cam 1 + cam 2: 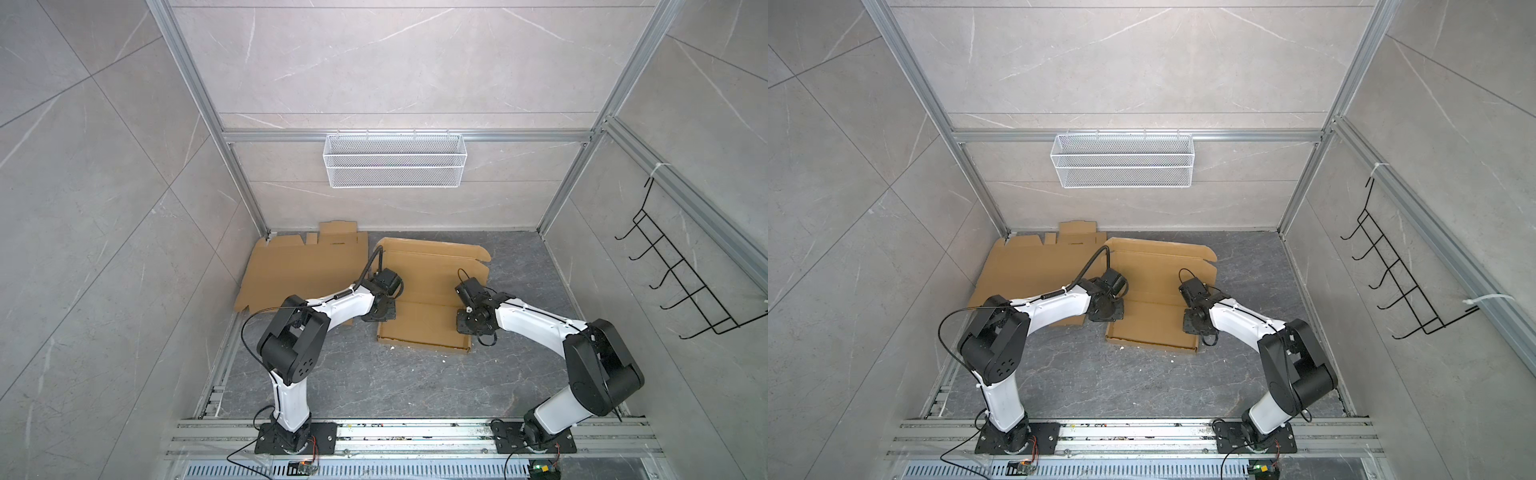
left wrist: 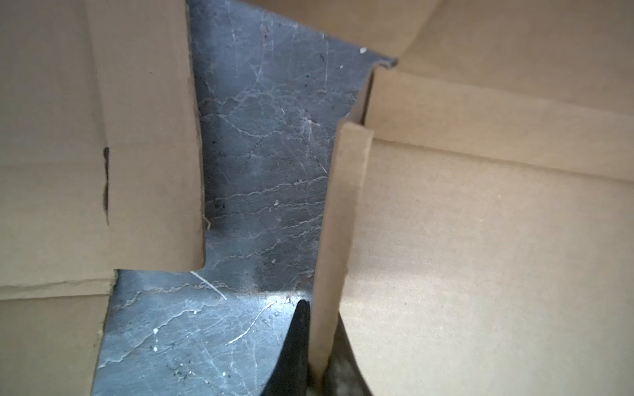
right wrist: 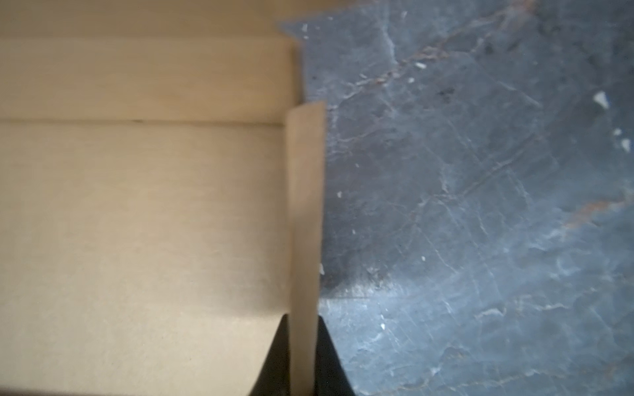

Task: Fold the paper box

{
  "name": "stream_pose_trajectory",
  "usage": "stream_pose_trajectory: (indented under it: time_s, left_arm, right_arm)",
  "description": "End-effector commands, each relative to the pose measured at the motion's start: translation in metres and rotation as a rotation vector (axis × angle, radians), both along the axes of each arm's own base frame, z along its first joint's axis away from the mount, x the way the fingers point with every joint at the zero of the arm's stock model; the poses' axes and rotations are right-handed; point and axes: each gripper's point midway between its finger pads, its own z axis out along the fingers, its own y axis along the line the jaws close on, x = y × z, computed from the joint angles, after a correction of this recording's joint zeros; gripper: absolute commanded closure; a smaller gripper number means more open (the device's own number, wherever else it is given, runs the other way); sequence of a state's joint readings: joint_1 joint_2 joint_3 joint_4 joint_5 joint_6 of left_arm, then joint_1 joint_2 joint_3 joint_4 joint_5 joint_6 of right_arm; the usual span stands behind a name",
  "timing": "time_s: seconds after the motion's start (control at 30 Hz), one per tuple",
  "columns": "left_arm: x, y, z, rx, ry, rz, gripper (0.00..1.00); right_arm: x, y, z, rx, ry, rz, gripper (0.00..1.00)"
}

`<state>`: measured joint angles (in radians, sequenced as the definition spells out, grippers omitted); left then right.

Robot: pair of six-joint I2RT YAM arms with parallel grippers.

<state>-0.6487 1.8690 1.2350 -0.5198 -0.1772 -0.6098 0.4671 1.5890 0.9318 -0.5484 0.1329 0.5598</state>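
Where paper box point(image 1: 428, 270) lies, flat sheet point(image 1: 299, 270) just beside.

Pale grey marble-look wall panels point(image 1: 374, 62) in an aluminium frame point(image 1: 210, 112) enclose a dark grey veined worktop point(image 1: 374, 382), with a white wire mesh basket point(image 1: 395, 160) hung on the back rail point(image 1: 282, 136) and a black wire hook rack point(image 1: 673, 274) on the right wall, all evenly lit

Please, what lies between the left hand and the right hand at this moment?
Only the bare bottom panel of the paper box, with nothing on it, in both top views. The left hand and right hand stand at its opposite side walls.
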Motion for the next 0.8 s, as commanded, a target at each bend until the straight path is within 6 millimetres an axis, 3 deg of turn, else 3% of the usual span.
stream_pose_trajectory:
  time_s: [0.0, 0.13, 0.37, 0.6, 0.77]
  left_arm:
    - [-0.002, 0.015, -0.017, 0.060, 0.035, 0.049, 0.93]
    - [-0.002, 0.012, -0.012, 0.043, 0.029, 0.045, 0.75]
    - [-0.001, 0.010, 0.011, 0.010, -0.002, 0.027, 0.55]
    - [-0.008, 0.017, 0.054, -0.029, -0.076, -0.009, 0.39]
    - [-0.013, 0.024, 0.093, -0.042, -0.170, -0.079, 0.34]
  right_arm:
    - [0.002, 0.011, 0.016, 0.050, -0.018, 0.041, 0.67]
    - [0.006, 0.020, 0.036, 0.100, -0.064, 0.089, 0.47]
    - [0.005, 0.021, 0.049, 0.139, -0.074, 0.156, 0.27]
    - [0.006, 0.005, 0.088, 0.213, -0.140, 0.216, 0.22]
    - [0.009, -0.005, 0.126, 0.287, -0.193, 0.257, 0.23]
